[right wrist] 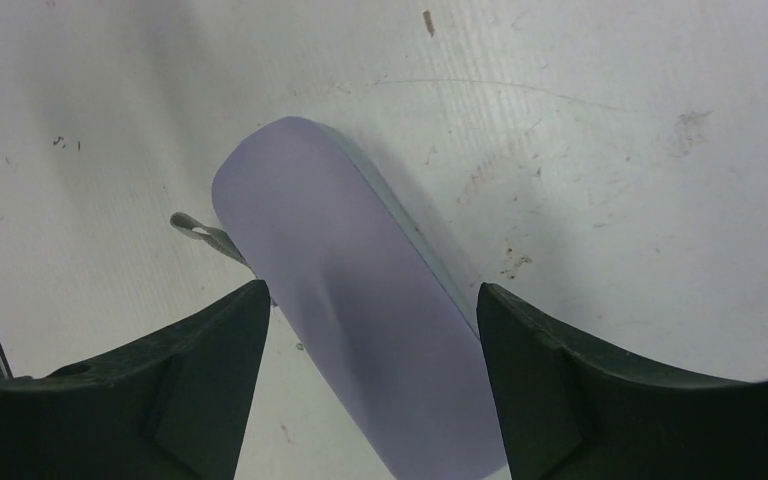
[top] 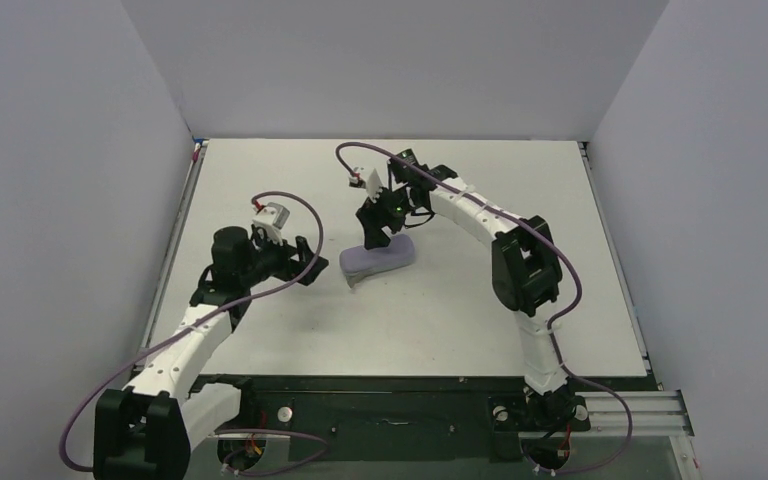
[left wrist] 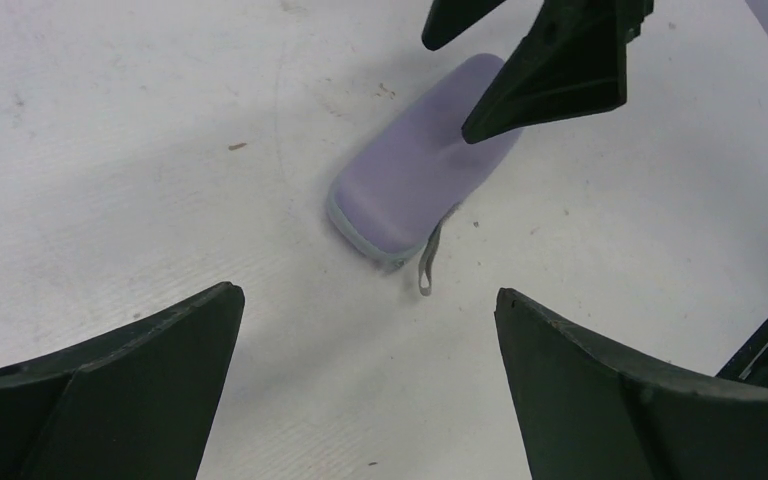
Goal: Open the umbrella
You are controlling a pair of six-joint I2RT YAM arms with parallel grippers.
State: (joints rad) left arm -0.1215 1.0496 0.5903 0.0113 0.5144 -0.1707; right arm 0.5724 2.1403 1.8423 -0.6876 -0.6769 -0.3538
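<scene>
Umbrella (top: 380, 262) (folded, lavender) is seen flat on the worktop (top: 460, 310), straddled by the parted right gripper (top: 374, 238); the left gripper (top: 312, 264) is held wide nearby.

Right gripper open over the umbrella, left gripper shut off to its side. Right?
Not quite: the left gripper is open, its jaws wide apart, per the left wrist view. The right gripper is open over the umbrella, as you said.

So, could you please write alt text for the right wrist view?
A folded lavender umbrella lies on the white table, running between the two black fingers of the open right gripper. A grey loop pokes out beside it.
</scene>
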